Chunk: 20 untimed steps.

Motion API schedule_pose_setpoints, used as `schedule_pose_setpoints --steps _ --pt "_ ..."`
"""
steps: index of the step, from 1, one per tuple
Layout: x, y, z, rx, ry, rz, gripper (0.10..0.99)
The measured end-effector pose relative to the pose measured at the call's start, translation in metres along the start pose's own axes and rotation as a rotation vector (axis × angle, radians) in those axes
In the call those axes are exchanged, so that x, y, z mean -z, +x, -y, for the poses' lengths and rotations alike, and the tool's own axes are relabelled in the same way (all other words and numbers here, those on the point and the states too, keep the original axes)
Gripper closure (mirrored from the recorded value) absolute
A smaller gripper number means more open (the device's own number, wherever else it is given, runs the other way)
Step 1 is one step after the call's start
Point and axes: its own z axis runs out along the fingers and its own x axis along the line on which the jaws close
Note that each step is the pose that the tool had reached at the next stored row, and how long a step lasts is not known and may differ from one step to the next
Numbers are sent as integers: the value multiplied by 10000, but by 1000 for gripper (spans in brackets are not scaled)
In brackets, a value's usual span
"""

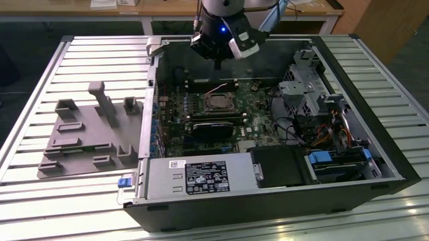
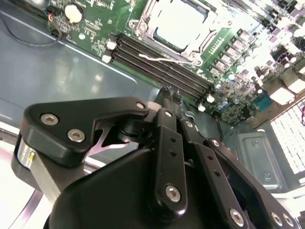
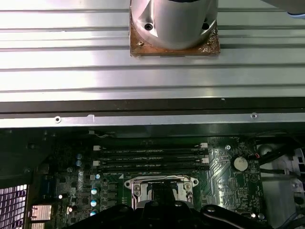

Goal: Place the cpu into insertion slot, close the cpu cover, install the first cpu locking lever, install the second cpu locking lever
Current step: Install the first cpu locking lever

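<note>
Gripper [image 1: 218, 64] hangs over rear wall of PC case [image 1: 268, 213]; jaws are shut on nothing. Inside case, on green board [image 2: 95, 36], insertion slot [image 1: 216, 103] holds pale cpu [image 2: 178, 21], framed by cpu cover [image 2: 142, 27], partly cut off.

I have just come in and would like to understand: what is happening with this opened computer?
A robot arm's gripper hangs over an open computer case, above the motherboard and apart from it. In the second wrist view the cpu lies in the insertion slot. Whether it is locked down, I cannot tell.
</note>
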Motion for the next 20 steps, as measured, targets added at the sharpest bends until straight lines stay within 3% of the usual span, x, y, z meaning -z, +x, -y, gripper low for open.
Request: schedule_pose_setpoints --steps 12,14,18,20 --pt "-2 0 0 2 7 6 984" --pt "-5 3 1 15 53 55 984" --pt "-14 21 5 67 127 249 984" --pt "-29 30 9 80 190 293 984"
